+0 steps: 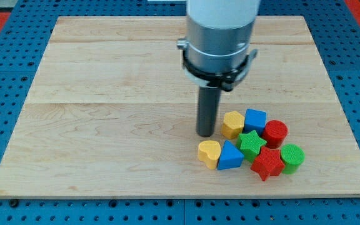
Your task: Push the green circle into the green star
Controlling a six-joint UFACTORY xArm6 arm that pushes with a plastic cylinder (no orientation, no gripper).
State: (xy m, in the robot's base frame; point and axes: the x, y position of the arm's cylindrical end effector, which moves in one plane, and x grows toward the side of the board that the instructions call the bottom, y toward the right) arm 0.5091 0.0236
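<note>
Tip (205,134) down on the board (105,125), left of the green star (251,143); no jaws, bare rod | green circle (292,156) right of the star, red star (267,162) wedged between | push seemingly not begun | arm cropped at top, circle's gap to star unclear

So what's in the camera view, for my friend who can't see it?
My tip sits on a wooden board, just left of a clump of blocks: green star, green circle, red star, yellow heart.
</note>
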